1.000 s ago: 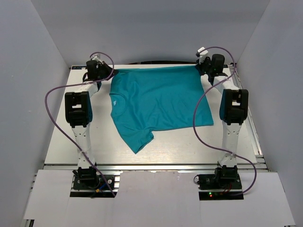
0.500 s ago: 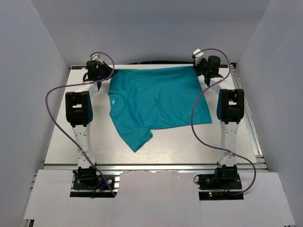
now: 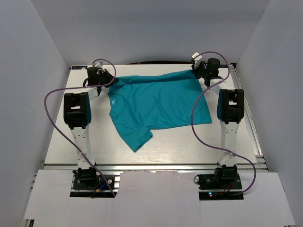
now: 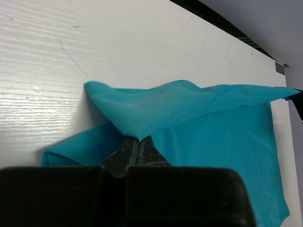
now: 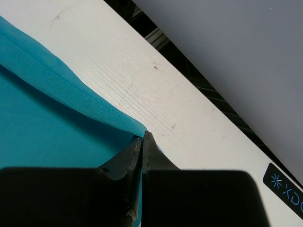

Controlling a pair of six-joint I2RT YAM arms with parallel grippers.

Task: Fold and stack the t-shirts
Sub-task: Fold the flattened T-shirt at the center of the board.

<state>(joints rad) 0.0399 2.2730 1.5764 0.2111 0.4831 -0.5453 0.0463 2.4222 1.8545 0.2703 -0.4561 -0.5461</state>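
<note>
One teal t-shirt lies spread on the white table, with a sleeve pointing toward the near side at the left. My left gripper is shut on the shirt's far-left corner, and in the left wrist view the fabric rises in a tented fold from the closed tips. My right gripper is shut on the far-right corner. In the right wrist view the shirt's edge runs into the closed tips. The far edge hangs slack and slanted between the two grippers.
Grey walls close the table in on the left, right and far sides. A dark gap runs along the far table edge just behind the right gripper. Purple cables loop beside each arm. A metal rail borders the near edge.
My left gripper has pulled its corner nearer and slightly right, so the far edge now slants and the corner folds over. The right gripper shifted a little to the left.
</note>
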